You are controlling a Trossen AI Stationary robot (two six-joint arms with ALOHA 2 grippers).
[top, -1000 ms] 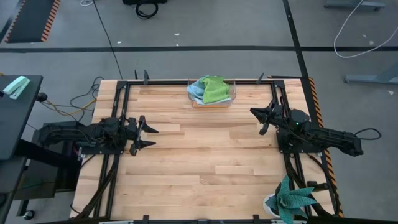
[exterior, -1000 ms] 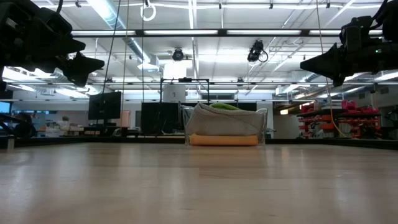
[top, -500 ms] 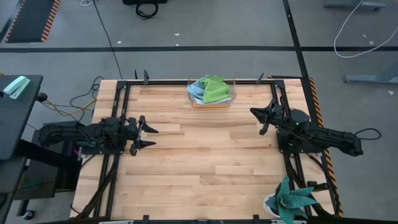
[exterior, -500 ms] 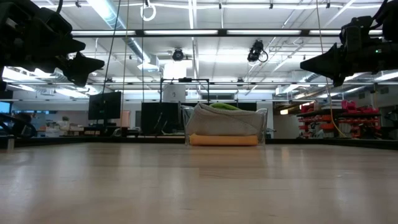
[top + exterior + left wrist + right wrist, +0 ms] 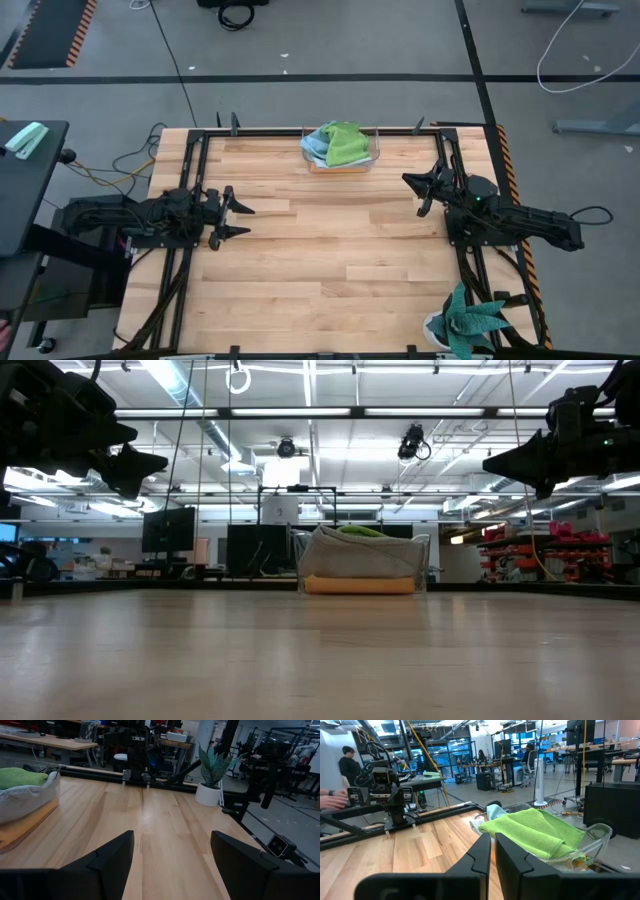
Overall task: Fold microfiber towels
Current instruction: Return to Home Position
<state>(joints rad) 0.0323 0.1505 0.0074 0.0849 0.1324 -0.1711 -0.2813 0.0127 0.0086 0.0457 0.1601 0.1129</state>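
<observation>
Lying heaped in clear bin (image 5: 378,152): towels (image 5: 345,143) | left pincer (image 5: 242,220) released, well apart | right pincer (image 5: 414,190) clenched empty, nearer

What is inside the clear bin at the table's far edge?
The clear bin holds the lime green towel on top, the light blue towel beside it, the grey towel beneath and the orange-yellow towel at the bottom. The lower ones' folds are hidden.
</observation>
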